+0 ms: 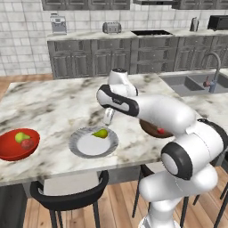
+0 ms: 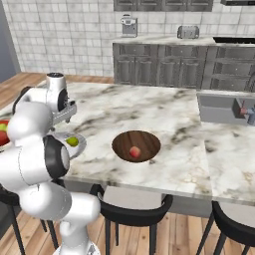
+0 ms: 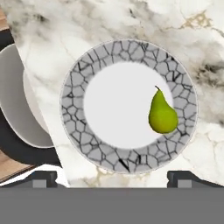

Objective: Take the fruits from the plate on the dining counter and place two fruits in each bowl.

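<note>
On the white marble dining counter [image 1: 58, 102] stands the grey-rimmed plate [image 1: 81, 149] [image 3: 72, 105] with one yellow-green pear [image 1: 101, 133] [image 3: 162, 114] [image 2: 72, 141] lying on its rim side. My gripper [image 3: 113, 178] hangs open above the plate, its fingertips [image 3: 41, 178] wide apart with nothing between them; from the left base view it [image 1: 108, 116] sits just above the pear. The red bowl [image 1: 9, 151] at the left holds a pear [image 1: 21, 137] and a reddish fruit [image 1: 26, 144]. In the dark brown bowl [image 2: 144, 139] lies one reddish fruit [image 2: 134, 152] [image 1: 160, 131], partly hidden by my arm from the left.
Black stools [image 1: 67, 198] [image 2: 132, 209] stand along the counter's near edge; one grey seat [image 3: 17, 100] shows beside the plate. A sink with a tap [image 1: 213, 71] is set into the counter at the right. Dark grey wall cabinets [image 1: 116, 55] line the back.
</note>
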Motion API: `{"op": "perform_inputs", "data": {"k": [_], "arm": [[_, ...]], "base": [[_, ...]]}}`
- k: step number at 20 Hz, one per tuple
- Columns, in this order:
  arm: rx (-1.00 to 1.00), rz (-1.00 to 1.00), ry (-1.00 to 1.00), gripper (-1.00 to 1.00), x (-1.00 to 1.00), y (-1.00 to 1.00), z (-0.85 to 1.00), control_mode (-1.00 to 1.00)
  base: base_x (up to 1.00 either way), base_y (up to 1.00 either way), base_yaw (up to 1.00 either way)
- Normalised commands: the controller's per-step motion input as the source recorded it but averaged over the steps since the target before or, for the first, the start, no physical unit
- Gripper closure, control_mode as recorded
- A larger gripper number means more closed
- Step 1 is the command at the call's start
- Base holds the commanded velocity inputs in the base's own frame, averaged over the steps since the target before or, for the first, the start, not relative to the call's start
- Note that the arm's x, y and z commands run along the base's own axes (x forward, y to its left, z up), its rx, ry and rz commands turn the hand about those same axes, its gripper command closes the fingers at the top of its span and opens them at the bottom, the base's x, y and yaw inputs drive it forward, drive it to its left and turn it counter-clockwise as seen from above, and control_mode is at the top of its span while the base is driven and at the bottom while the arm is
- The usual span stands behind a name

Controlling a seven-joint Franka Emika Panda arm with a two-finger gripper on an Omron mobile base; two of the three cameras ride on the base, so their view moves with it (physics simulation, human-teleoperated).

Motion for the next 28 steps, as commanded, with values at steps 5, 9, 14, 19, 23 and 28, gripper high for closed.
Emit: {"op": "perform_inputs", "data": {"k": [5,9,14,19,23,28], "arm": [[-0.01,0.07,0.0,-1.0,0.24,-0.01,-0.38,-1.0],[-0.02,0.0,0.0,-1.0,0.29,0.0,-0.54,-1.0],[-0.03,0.0,0.0,-1.0,0.38,0.02,-0.43,-1.0],[-0.01,0.0,0.0,-1.0,0.24,0.01,-0.36,-1.0],[-0.02,0.0,0.0,-1.0,0.16,0.05,-0.42,-1.0],[-0.02,0.0,0.0,-1.0,0.09,0.13,-0.27,-1.0]], "base": [[0.0,0.0,0.0],[0.0,0.0,0.0],[0.0,0.0,0.0],[0.0,0.0,0.0],[0.0,0.0,0.0],[0.0,0.0,0.0]]}}
